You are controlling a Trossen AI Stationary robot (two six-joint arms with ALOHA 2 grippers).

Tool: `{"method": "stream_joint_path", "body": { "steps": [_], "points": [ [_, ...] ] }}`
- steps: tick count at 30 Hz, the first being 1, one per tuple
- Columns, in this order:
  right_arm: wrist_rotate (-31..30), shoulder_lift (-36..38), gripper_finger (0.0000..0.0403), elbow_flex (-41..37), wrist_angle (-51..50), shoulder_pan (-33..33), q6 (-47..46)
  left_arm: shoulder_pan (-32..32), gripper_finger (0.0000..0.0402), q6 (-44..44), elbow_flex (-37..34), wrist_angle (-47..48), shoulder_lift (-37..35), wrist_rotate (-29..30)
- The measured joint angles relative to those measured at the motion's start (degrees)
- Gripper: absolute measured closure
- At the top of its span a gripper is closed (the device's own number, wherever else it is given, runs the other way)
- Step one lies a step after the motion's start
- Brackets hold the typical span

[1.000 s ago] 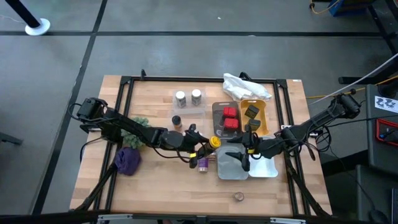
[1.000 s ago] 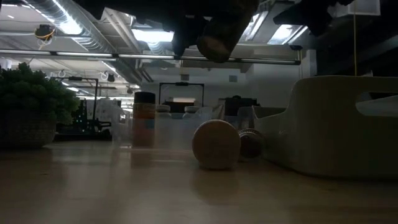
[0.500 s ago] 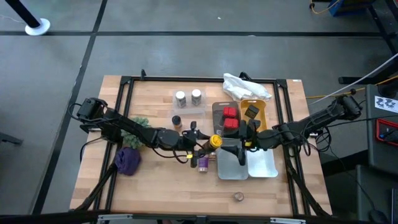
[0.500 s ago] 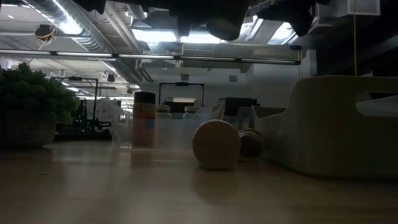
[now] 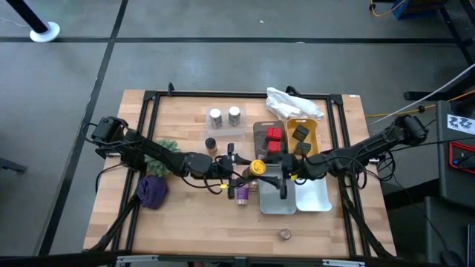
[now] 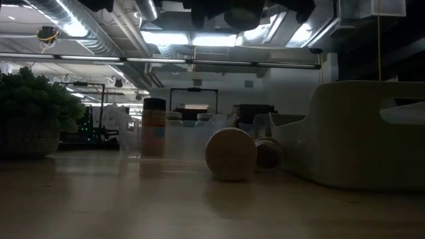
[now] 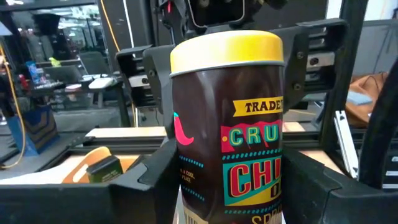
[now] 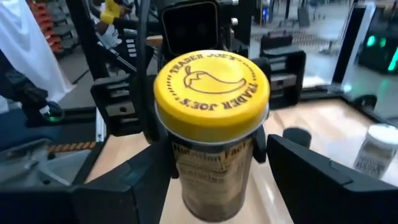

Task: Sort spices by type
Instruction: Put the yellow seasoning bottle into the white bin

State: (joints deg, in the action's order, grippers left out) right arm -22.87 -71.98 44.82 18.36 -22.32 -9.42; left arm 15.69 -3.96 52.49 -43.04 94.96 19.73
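Jar cylindrical, glossy brown label, yellow cap | left claw clamped on it | right claw fingers straddle cap

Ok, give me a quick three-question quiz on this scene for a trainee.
1. True or false: the yellow-capped jar stands on the table.
2. What lies in the yellow tray? A) dark tins B) red tins C) silver-capped jars
3. Fill in: the left gripper is shut on the ____, and the right gripper meets it from the opposite side.
Key: 1 false, it is held up in the air; 2 A; 3 yellow-capped jar.
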Motion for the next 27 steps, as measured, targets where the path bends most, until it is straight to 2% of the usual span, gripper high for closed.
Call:
{"method": "stream_joint_path", "body": {
  "steps": [7,16,23,27],
  "points": [
    [-0.38,-1.94,0.0145,0.00,7.18,-0.03,5.58,0.52,0.0206,-0.60,0.00,0.01,0.00,0.02],
    [3.16,-3.60,0.0145,0.00,10.68,0.89,7.11,0.56,0.0206,-0.68,0.00,0.09,0.00,-0.12],
    [12.72,-6.16,0.0158,0.15,12.47,3.53,7.31,0.59,0.0206,-0.56,-0.02,0.88,0.00,-0.31],
    [13.39,-6.57,0.0188,0.31,12.41,4.06,7.79,0.59,0.0196,0.50,-0.09,1.29,0.00,-0.16]
  ]
}}
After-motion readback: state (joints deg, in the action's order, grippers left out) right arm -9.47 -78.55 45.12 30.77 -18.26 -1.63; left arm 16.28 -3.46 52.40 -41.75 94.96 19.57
